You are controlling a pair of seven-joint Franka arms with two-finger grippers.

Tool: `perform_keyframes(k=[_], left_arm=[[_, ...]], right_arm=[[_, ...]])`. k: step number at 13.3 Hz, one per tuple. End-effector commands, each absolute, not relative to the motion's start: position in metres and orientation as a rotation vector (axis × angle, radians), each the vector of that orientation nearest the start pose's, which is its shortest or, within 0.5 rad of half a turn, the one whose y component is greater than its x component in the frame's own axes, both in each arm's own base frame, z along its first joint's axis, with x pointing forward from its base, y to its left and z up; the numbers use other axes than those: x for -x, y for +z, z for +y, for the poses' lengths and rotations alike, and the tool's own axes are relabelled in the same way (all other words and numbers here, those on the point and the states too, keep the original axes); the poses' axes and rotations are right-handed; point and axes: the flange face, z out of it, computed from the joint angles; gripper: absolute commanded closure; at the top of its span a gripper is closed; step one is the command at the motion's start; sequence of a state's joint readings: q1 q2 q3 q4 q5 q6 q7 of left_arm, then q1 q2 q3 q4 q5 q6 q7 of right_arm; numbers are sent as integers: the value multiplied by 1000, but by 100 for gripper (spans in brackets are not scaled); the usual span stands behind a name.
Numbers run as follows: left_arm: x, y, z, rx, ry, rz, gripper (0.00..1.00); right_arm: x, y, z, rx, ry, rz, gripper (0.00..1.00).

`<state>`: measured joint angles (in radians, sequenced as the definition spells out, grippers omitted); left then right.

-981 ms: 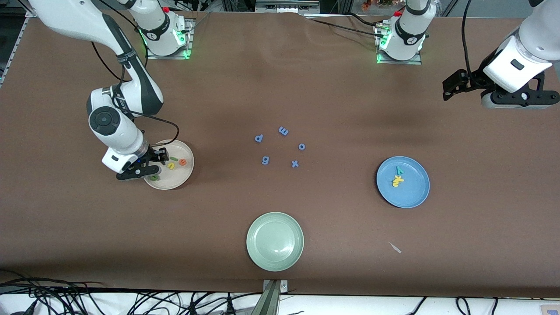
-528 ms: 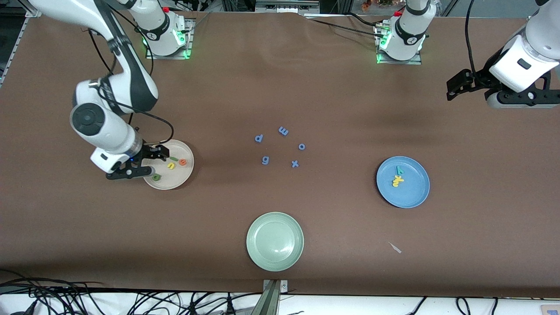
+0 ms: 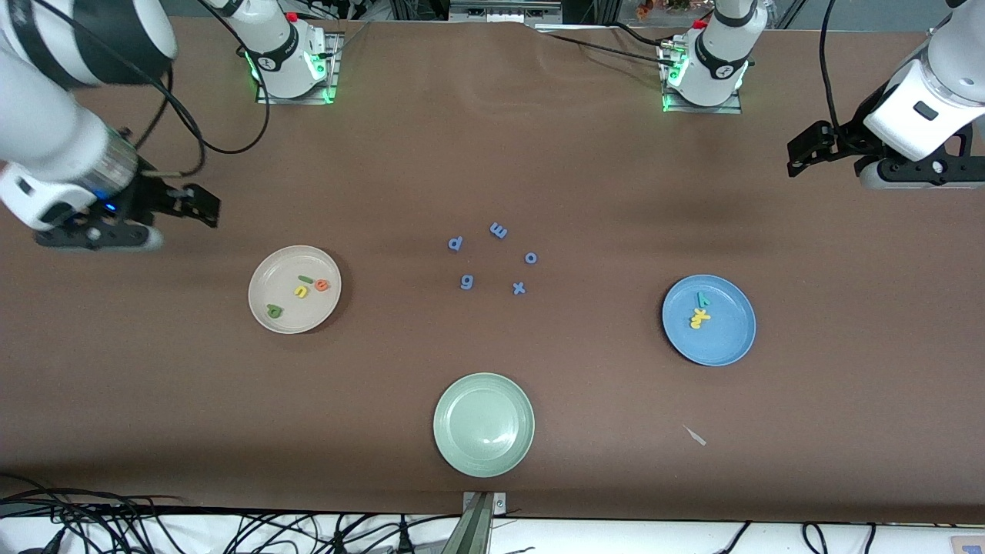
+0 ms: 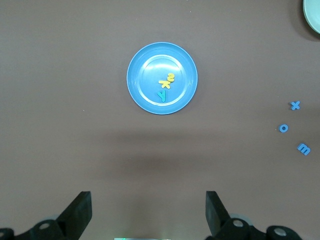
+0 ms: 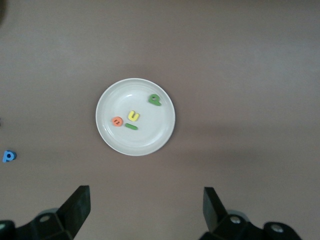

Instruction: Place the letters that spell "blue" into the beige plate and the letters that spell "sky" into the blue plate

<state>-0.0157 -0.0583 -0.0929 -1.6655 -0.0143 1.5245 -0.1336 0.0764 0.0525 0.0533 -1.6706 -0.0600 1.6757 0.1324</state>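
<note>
I see the beige plate [image 3: 265, 277] toward the right arm's end of the table, and four letters lie in it: the green b [image 3: 274, 311], the green l [image 3: 305, 278], the yellow u [image 3: 301, 292] and the orange e [image 3: 322, 286]. The b lies alone, nearer to the front camera than the other three, which lie close together. My right gripper [image 3: 202, 206] is up in the air over the bare table, near the table edge at that end; its fingers [image 5: 76, 206] are spread wide and hold nothing.

The blue plate [image 3: 727, 342] sits toward the left arm's end. In it I see the teal y [image 3: 702, 298], the yellow k [image 3: 701, 314] and the yellow s [image 3: 695, 324], in a short row and touching one another. My left gripper [image 3: 804, 146] hangs over the bare table near that end, well apart from the plate; its fingers [image 4: 80, 210] are spread too, with nothing between them.

Between the two plates the blue letters p [image 3: 455, 243], m [image 3: 499, 229], o [image 3: 531, 258], g [image 3: 466, 282] and x [image 3: 519, 288] lie on the brown table [image 3: 585, 169]. The pale green plate [image 3: 454, 400] sits nearest to the front camera, and a small white scrap [image 3: 696, 435] lies beside it toward the left arm's end
</note>
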Motion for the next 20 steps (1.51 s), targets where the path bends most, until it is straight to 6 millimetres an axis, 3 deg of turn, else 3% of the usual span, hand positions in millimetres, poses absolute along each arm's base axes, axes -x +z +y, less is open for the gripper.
perform_keyframes(k=[1,7,16,18,20], left_arm=[[-526,615,-62,3116,141,-3,0],[-526,615,-61,3117,141,-6,0],[-526,615,-59,3117,141,-13,0],[-526,615,-59,3117,141,-13,0],[-526,615,-59,3117,141,-13,0]], right_arm=[[-567,581,50,3145,106,70,0],[-566,591,51,3141,97,70,0],[-564,605,26,3148,125,73,0],[-566,606,34,3182,115,50,0],[-568,622,33,3207,68,41,0]])
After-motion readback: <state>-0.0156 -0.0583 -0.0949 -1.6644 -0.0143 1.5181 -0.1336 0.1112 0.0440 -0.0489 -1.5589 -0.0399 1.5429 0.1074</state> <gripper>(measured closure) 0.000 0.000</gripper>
